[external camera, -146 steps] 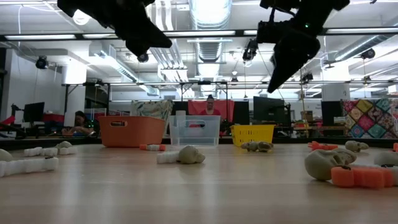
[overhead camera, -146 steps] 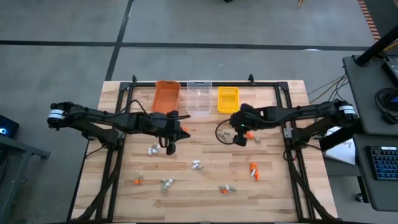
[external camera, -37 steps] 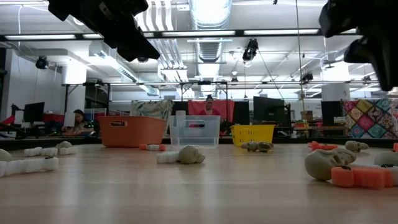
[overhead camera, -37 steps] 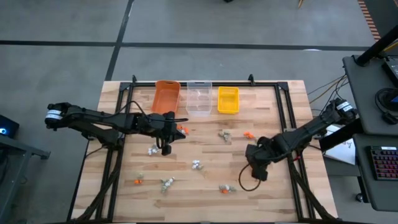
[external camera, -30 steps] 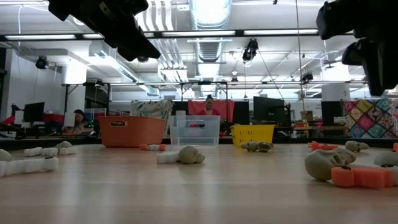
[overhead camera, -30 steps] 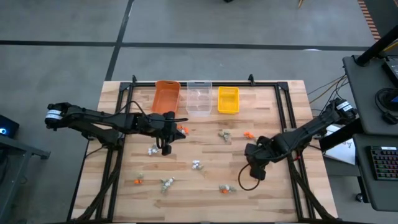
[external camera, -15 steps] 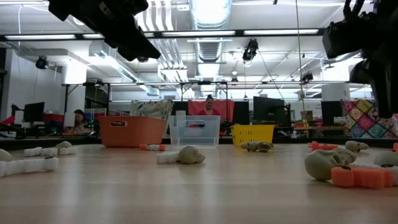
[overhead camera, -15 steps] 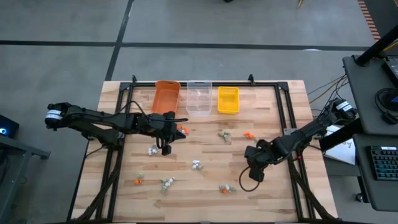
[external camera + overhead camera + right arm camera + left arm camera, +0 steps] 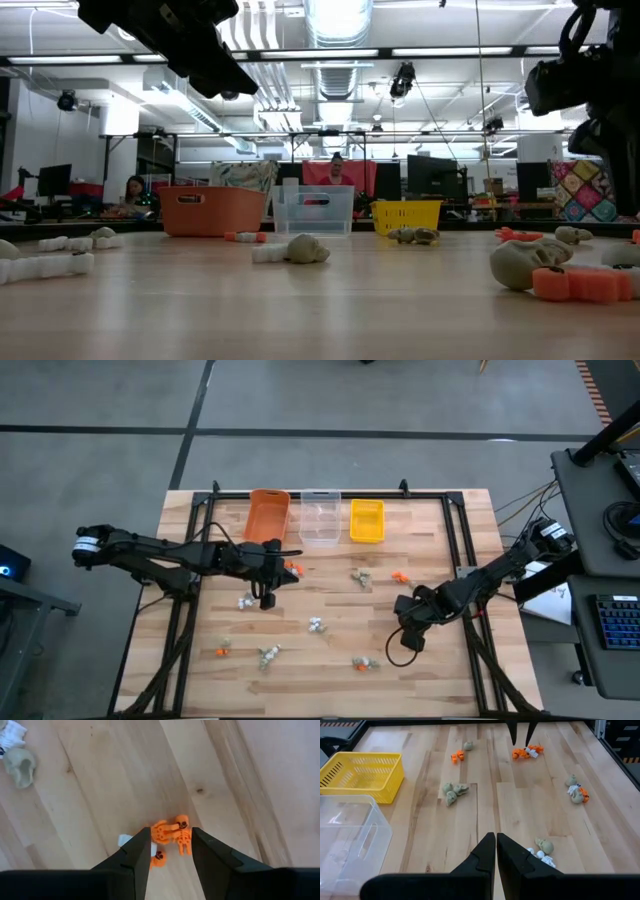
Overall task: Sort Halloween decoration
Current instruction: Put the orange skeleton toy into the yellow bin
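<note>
We see the right gripper (image 9: 169,849), jaws parted and empty, poised over a cluster of orange skeleton trinkets (image 9: 171,834) on the wooden table (image 9: 440,550); a white piece (image 9: 125,840) lies beside them. We judge the step to be pickup: next, lower and close on one orange figure, then carry it to the orange bin (image 9: 268,515). The left gripper (image 9: 496,851), fingers pressed together and empty, waits near the clear bin (image 9: 347,835). Compared with a second earlier, the right jaws have opened wider and the arm has edged outward.
</note>
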`<state>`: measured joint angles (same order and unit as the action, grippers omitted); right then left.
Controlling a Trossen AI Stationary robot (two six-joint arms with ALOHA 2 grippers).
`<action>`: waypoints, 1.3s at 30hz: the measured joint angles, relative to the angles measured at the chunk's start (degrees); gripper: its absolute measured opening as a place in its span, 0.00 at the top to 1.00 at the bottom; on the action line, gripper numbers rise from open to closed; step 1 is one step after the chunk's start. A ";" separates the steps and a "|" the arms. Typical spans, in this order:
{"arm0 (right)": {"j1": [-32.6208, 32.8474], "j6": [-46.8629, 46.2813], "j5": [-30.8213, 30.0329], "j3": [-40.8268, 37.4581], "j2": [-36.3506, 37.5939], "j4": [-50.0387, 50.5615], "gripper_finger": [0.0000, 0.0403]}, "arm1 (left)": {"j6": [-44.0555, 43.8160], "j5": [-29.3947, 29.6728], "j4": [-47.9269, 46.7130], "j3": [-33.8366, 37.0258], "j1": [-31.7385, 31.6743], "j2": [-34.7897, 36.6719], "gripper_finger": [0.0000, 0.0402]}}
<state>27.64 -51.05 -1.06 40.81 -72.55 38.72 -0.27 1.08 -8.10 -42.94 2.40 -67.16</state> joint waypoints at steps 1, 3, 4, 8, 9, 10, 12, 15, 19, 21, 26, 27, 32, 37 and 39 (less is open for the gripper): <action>0.00 -0.01 0.00 -0.36 0.00 -0.20 0.67 | 0.02 0.00 0.00 0.00 0.01 0.00 1.00; 0.00 -0.17 -0.02 -0.88 0.00 -0.15 0.67 | 0.02 0.00 0.00 0.00 0.01 0.00 1.00; 0.00 -0.17 0.00 -1.09 0.00 -0.13 0.68 | 0.02 0.00 0.00 0.00 0.01 0.00 1.00; 0.00 -0.11 -0.02 -1.85 0.00 -0.99 0.69 | 0.02 0.00 0.00 0.00 0.01 0.00 1.00; 0.00 -0.09 -0.01 -2.17 0.00 -1.51 0.69 | 0.01 0.00 0.00 0.00 0.01 0.00 1.00; 0.00 -0.09 -0.02 -2.50 0.00 -2.24 0.69 | 0.02 0.00 0.00 0.00 0.01 0.00 1.00; 0.00 -0.08 0.00 -3.26 0.00 -4.00 0.69 | 0.01 0.00 0.00 0.00 0.01 0.00 1.00; 0.00 -0.07 -0.04 -4.40 0.00 -5.23 0.69 | 0.02 0.00 0.00 0.00 0.01 0.00 1.00; -0.08 0.01 -0.46 -4.69 0.00 -5.25 0.70 | 0.02 0.00 0.02 0.00 0.01 0.00 1.00; -0.15 0.04 -0.46 -4.71 -0.08 -5.25 0.71 | 0.02 0.00 0.04 0.00 0.01 0.00 1.00; -0.15 0.04 -0.47 -4.71 -0.33 -5.36 0.75 | 0.02 0.00 0.11 0.00 -0.01 0.00 1.00; -0.15 0.04 -0.47 -4.71 -0.33 -5.41 0.77 | 0.02 0.00 0.11 0.00 0.01 -0.02 1.00; -0.15 0.68 -0.53 -4.71 -0.33 -6.54 0.91 | 0.02 0.00 0.20 0.00 0.00 -0.02 1.00; -0.17 0.80 -0.66 -4.65 -0.33 -7.90 0.98 | 0.87 0.00 0.46 0.00 0.01 -0.04 1.00; -0.16 0.42 -0.70 -4.39 -0.32 -7.77 0.98 | 1.04 0.00 0.46 0.00 0.00 -0.04 1.00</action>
<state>27.47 -50.63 -1.76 36.42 -72.87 30.95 0.77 1.08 -7.64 -42.94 2.40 -67.20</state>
